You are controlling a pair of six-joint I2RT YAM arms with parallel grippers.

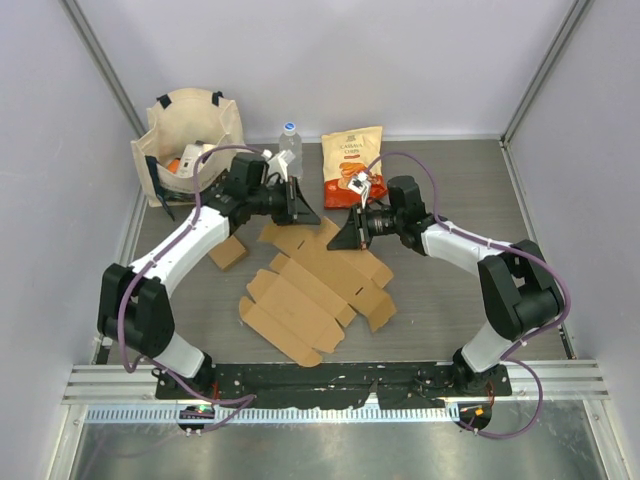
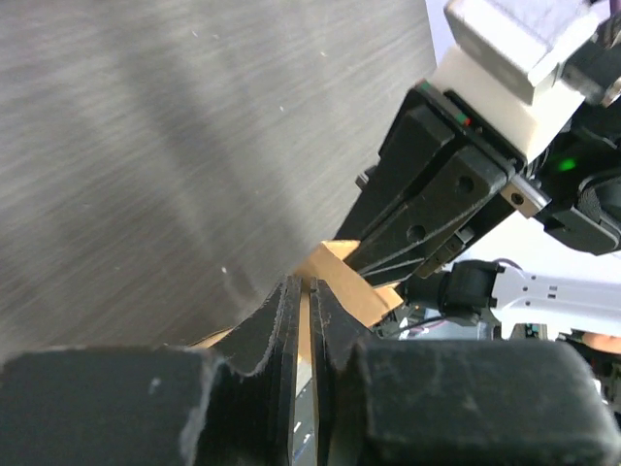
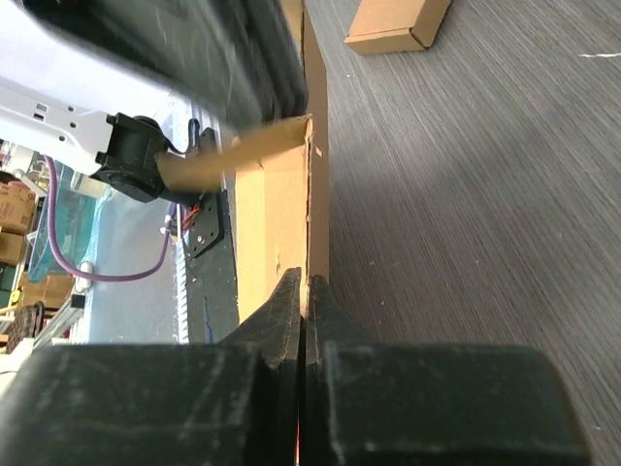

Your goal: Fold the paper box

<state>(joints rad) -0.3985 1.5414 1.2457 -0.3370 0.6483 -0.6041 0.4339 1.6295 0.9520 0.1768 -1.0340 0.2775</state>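
Note:
The paper box [image 1: 315, 285] is a flat brown cardboard blank lying open in the middle of the table. My left gripper [image 1: 308, 212] is at its far edge. In the left wrist view the jaws [image 2: 304, 291] stand almost together, pinching nothing, with a cardboard flap [image 2: 347, 283] beyond them. My right gripper [image 1: 342, 234] faces it from the right, a short way off. In the right wrist view it [image 3: 304, 283] is shut on the upright edge of a cardboard panel [image 3: 277, 204]. The right gripper's black fingers [image 2: 427, 209] also fill the left wrist view, just beyond the flap.
A cream tote bag [image 1: 190, 140] stands at the back left, with a water bottle [image 1: 290, 145] and an orange snack bag [image 1: 352, 165] beside it. A small folded cardboard piece [image 1: 228, 252] lies left of the blank, under the left arm.

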